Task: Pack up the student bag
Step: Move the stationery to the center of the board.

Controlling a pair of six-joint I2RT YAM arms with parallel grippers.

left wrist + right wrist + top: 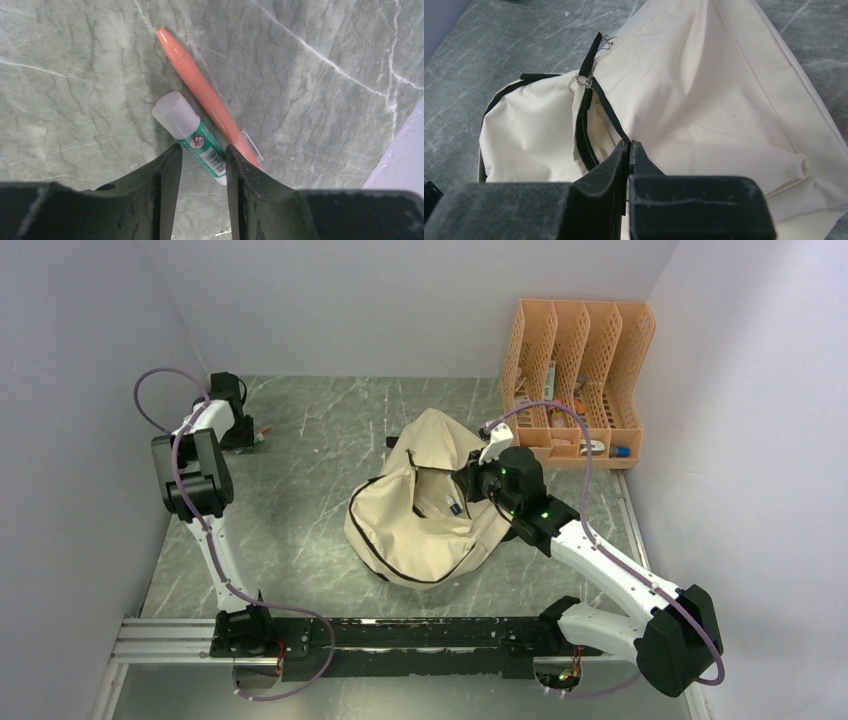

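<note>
A green, white-veined marble bench (300,510) fills a booth of plain white walls (400,300). The cream student bag (425,510) slumps at the centre of the top view, and an orange file organizer (578,375) stands against the back wall at upper right. The right jaws are pinched shut on the bag's black zipper edge (609,112), while the left jaws, at upper left near the side wall, stand partly open astride the lower end of a glue stick (192,132) lying just beside an orange pen (207,97). A broad stretch of bench separates the bag from the left wall and from the black rail (400,632) along the lower edge.
</note>
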